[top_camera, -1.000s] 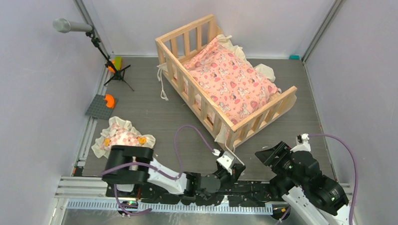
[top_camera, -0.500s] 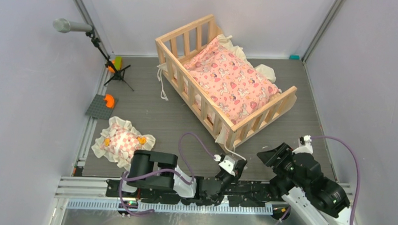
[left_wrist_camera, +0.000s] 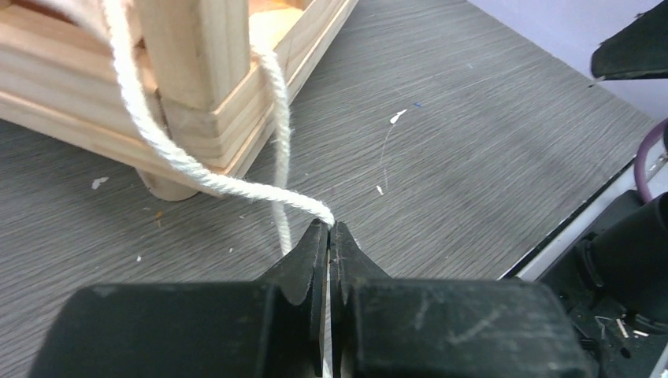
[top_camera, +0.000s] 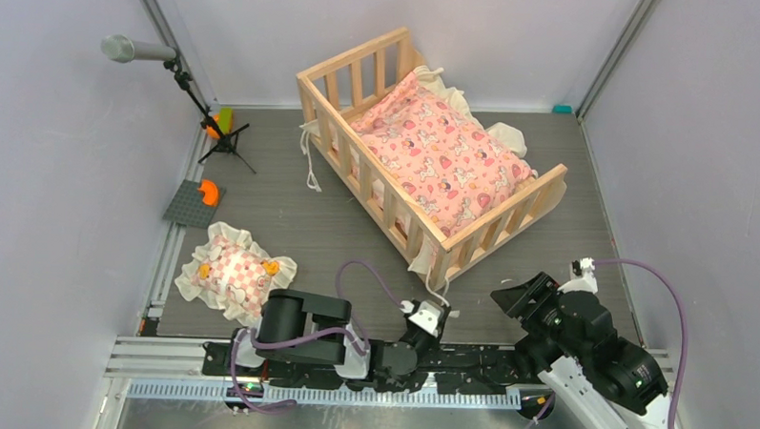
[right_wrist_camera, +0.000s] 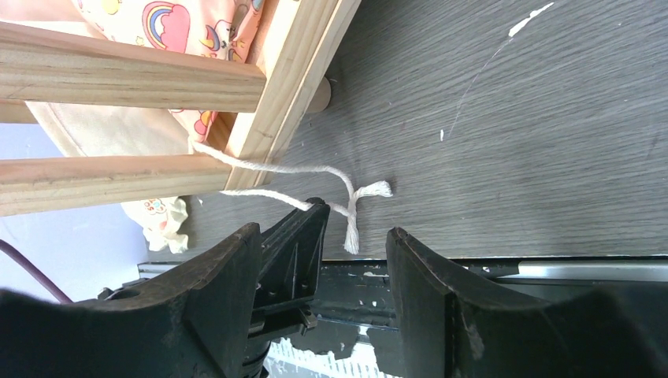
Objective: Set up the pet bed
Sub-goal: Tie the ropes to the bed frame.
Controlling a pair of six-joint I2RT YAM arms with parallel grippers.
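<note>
Left wrist view: your left claw point(left_wrist_camera: 329, 228) pinches the white cord point(left_wrist_camera: 260, 196) trailing from the pet bed point(left_wrist_camera: 197, 47), its corner post upper left of frame. Bed's long axis runs diagonally away. Your right claw point(right_wrist_camera: 319, 236) gapes wide, farther off.

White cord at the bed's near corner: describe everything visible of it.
The white cord looks like twisted cotton, two strands hanging from the near corner post of the pet bed. One loops round the post; the other slants to the left gripper, whose jaws are shut on it. In the right wrist view the strands meet in a knot beside the jaws, with two frayed ends.
</note>
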